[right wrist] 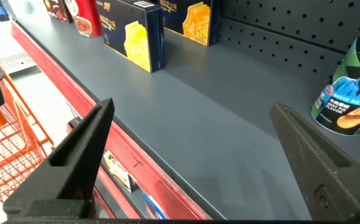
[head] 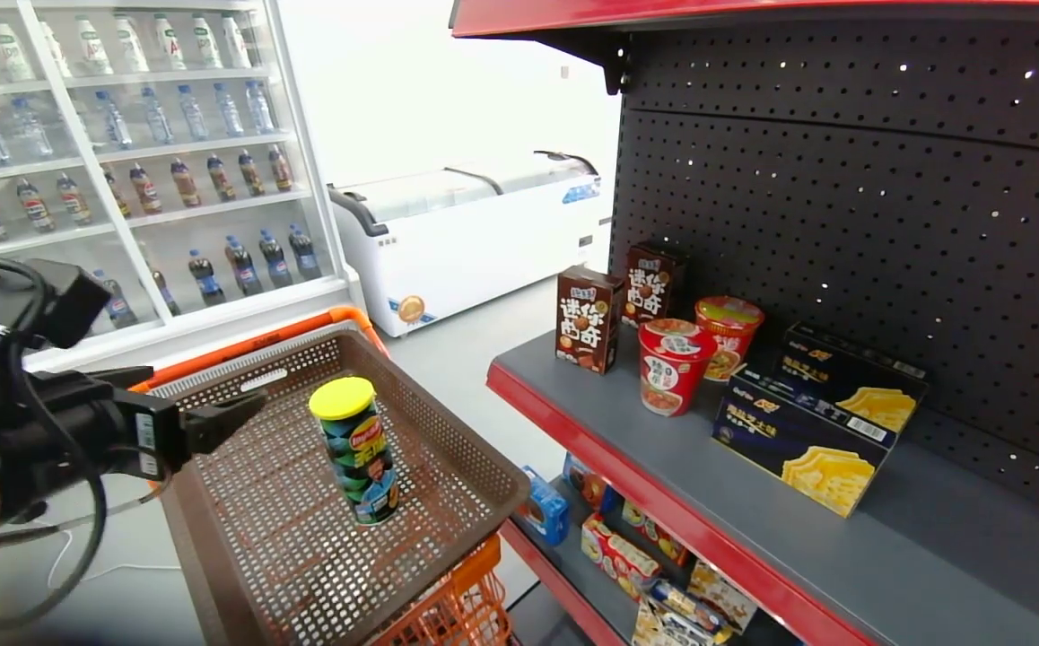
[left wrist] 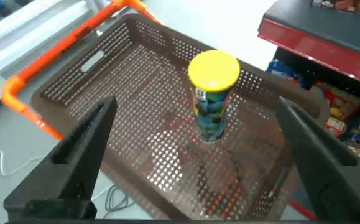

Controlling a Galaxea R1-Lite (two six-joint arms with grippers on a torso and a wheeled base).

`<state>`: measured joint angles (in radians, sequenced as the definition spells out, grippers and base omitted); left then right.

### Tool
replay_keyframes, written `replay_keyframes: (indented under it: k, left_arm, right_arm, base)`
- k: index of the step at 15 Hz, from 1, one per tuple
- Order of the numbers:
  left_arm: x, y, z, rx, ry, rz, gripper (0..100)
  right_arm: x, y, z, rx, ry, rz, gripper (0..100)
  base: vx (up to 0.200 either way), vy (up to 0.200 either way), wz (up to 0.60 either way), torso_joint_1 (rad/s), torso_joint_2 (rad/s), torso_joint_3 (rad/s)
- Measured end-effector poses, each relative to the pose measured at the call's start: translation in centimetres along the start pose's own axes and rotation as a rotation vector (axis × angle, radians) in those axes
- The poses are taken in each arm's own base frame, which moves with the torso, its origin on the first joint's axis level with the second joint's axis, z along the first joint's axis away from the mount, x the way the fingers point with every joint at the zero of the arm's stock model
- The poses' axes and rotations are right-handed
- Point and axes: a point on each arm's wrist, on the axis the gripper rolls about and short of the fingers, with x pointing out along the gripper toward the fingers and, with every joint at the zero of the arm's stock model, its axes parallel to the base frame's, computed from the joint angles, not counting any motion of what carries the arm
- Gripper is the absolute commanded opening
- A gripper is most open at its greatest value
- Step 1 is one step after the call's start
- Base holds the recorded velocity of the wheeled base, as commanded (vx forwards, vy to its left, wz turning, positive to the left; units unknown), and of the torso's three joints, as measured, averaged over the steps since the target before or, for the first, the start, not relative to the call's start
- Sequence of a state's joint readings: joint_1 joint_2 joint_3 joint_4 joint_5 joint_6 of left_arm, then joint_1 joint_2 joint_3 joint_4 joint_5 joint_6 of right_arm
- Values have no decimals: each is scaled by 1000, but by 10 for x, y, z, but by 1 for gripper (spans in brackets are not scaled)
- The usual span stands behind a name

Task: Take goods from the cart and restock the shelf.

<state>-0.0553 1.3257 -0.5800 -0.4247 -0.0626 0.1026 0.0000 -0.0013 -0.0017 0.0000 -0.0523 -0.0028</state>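
Note:
A chip can [head: 355, 449] with a yellow lid stands upright in the brown perforated basket [head: 448, 449] on top of the orange cart. My left gripper [head: 246, 405] hovers at the basket's near-left side, open and empty. In the left wrist view the can [left wrist: 212, 99] stands ahead between its spread fingers [left wrist: 83, 152], still some way off. My right gripper [right wrist: 192, 106] is open and empty above the grey shelf board [right wrist: 217, 124]. A second chip can [right wrist: 352, 81] stands on that board near the pegboard back.
The shelf [head: 753, 520] with a red front edge holds brown boxes [head: 588, 318], two red cup noodles [head: 674, 363] and blue boxes [head: 802, 440]; bare board lies to their right. Lower shelves hold packets [head: 618, 552]. Drink coolers [head: 125, 152] and a chest freezer [head: 475, 233] stand behind.

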Motion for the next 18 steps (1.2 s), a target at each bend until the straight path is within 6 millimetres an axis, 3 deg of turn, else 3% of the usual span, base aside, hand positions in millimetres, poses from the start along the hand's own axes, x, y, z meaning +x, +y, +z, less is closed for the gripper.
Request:
replay_keyframes:
  k: [3, 18]
  left_arm:
    - [28, -9, -31, 4, 64, -47, 100]
    - [138, -9, -118, -78, 146, -37, 100]
  right_arm:
    - [0, 0, 0, 0, 0, 0, 100]
    - [0, 0, 0, 0, 0, 0, 100]
  base:
    - [0, 0, 0, 0, 0, 0]
    - [0, 0, 0, 0, 0, 0]
